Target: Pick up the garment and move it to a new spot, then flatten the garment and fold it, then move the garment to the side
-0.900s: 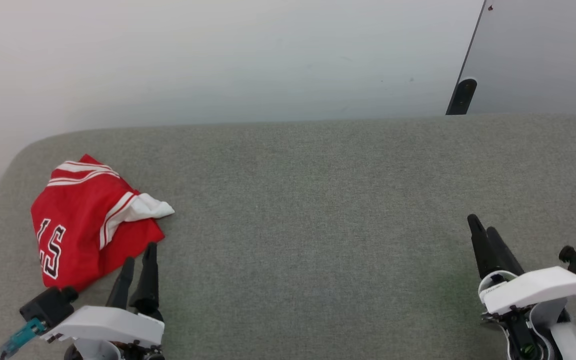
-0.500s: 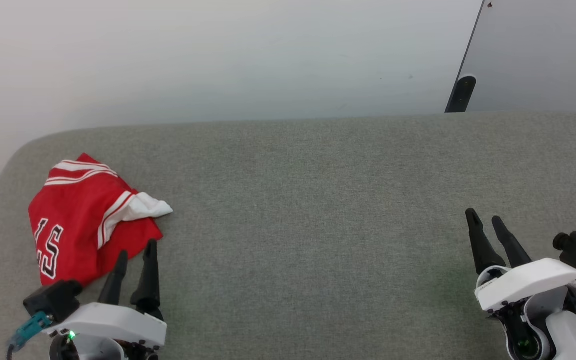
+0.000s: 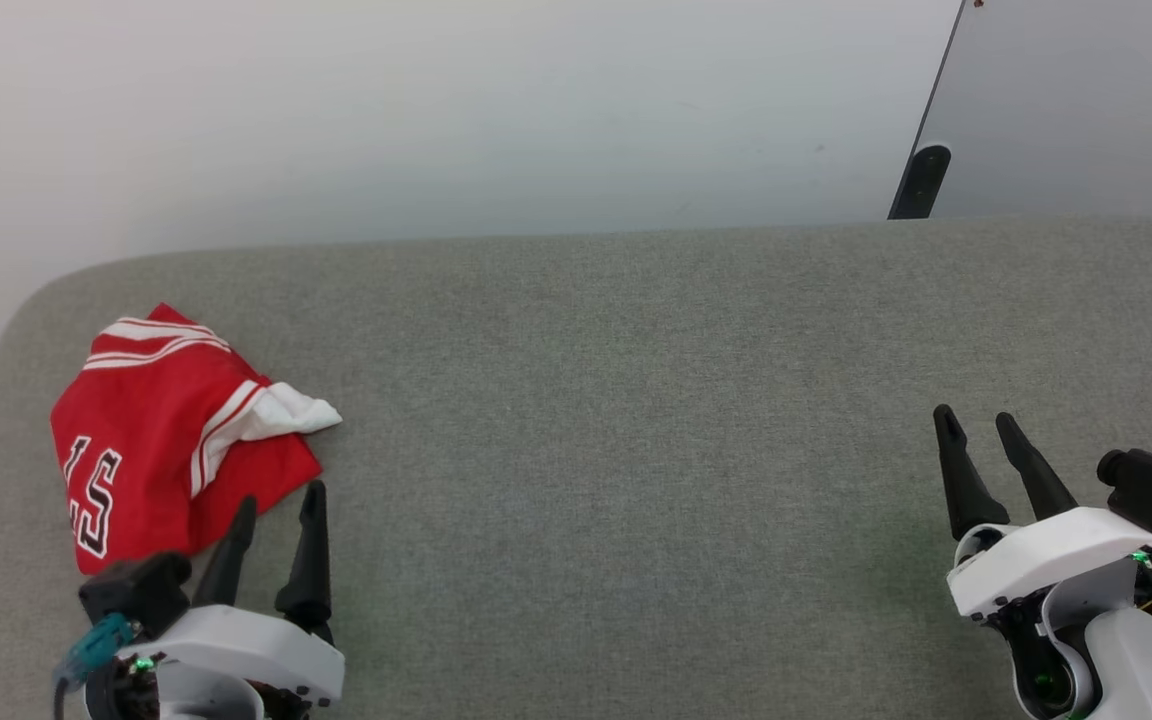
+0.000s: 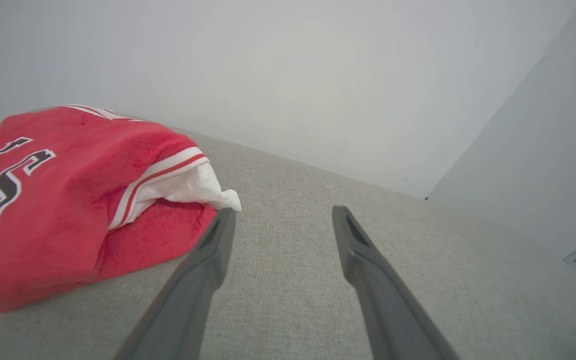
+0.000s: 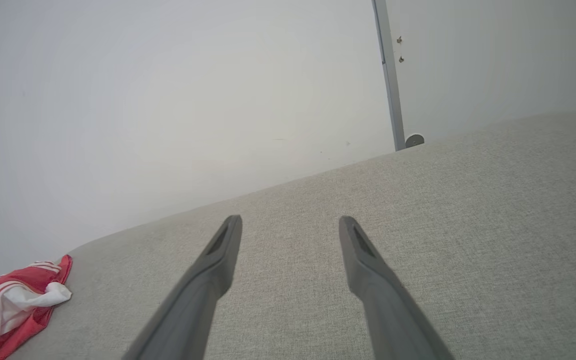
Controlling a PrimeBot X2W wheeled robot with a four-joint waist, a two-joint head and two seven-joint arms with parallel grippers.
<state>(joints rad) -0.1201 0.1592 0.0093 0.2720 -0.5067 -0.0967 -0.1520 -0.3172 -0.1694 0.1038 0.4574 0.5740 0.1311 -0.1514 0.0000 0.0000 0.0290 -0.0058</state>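
head view, count: one garment [image 3: 161, 430], one table [image 3: 636, 400], two hands with two dark fingers each.
head view, garment: crumpled in a red heap by the table's left edge, between the rounded far-left corner and the near edge; striped trim on its far side, a white sleeve end sticking out toward the table's middle, black white-outlined letters on the side toward the left edge.
head view, left hand [image 3: 281, 495]: fingers moderately wide apart, holding nothing, tips just beside the heap's near-right edge; cannot tell if they touch it.
head view, right hand [image 3: 975, 415]: fingers parted about the same, holding nothing, near the table's right edge, well apart from the garment.
head view, open room: bare grey table top all the way between the two hands and out to the far edge; a pale wall [image 3: 436, 100] beyond it, a grey panel [image 3: 1086, 100] at far right.
left wrist view: here the heap's height shows, with the sleeve tucked under striped trim; one finger's tip lines up with the sleeve end, bare table between the fingers.
right wrist view: the garment sits small by the table's left edge; the fingers hang over bare table.
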